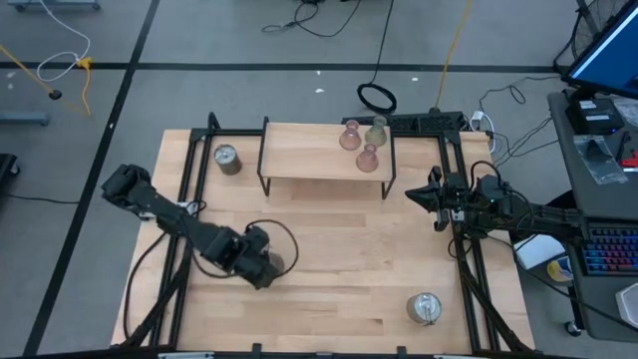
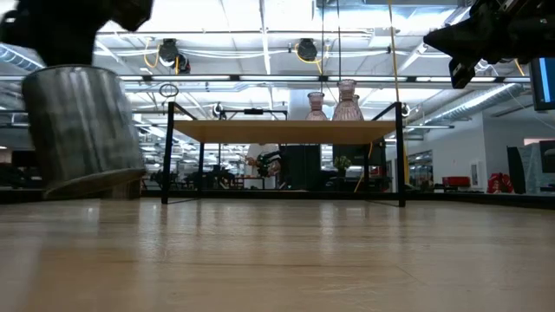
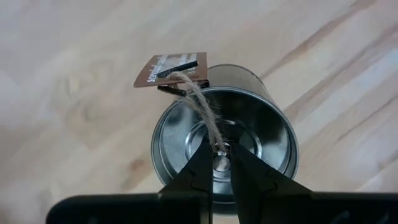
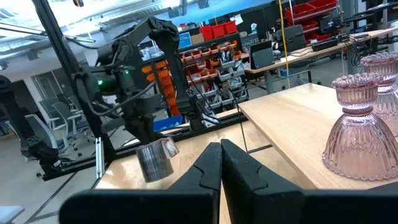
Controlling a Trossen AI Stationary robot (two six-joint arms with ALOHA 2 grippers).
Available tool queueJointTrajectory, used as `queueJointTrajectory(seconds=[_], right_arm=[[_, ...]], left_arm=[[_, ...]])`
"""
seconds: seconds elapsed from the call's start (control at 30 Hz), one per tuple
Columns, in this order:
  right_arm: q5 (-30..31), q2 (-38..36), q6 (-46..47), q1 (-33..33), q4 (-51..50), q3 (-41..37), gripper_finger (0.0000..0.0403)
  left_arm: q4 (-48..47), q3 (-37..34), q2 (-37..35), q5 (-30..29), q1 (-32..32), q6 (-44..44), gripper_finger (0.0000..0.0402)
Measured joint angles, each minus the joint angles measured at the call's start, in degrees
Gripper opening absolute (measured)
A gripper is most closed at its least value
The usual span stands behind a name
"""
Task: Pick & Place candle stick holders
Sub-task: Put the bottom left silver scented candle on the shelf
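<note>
My left gripper (image 1: 267, 265) hangs over the table's near left part, shut on a round silver metal candle stick holder (image 3: 224, 143). The holder (image 2: 82, 130) is off the table. A brown tag on twine (image 3: 174, 70) lies over its rim. Three pink and greenish glassy holders (image 1: 350, 137) (image 1: 376, 130) (image 1: 368, 158) stand on their wide bases on a raised wooden shelf (image 1: 299, 165). Two more metal holders stand on the table, one far left (image 1: 227, 158), one near right (image 1: 425, 308). My right gripper (image 1: 411, 196) waits shut at the right edge. My left gripper reaches down to the holder's lid and pinches the small centre knob (image 3: 221, 163) between its two fingers (image 3: 200, 163). The twine runs up from that spot between the fingertips. The holder hangs below the fingers, clear of the table and slightly tilted (image 2: 87, 178).
The shelf stands on thin black legs (image 2: 166, 152) at the table's far middle. Black frame rails (image 1: 185, 179) run along the table's left and right sides. Bare wood (image 1: 349, 259) lies between the shelf and the near edge.
</note>
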Motion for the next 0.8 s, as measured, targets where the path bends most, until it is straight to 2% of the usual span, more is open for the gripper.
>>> queueJointTrajectory(seconds=[0.2,0.6,0.8], right_arm=[[0.0,0.0,0.0,0.0,0.0,0.0,0.0000],[0.0,0.0,0.0,0.0,0.0,0.0,0.0000],[0.0,0.0,0.0,0.0,0.0,0.0,0.0000]], left_arm=[[-2.0,5.1,0.0,-2.4,5.5,9.7,0.0028],[-13.5,23.5,0.0,-7.1,18.9,27.2,0.0027],[-15.8,29.9,-0.1,-7.4,26.6,33.8,0.0027]])
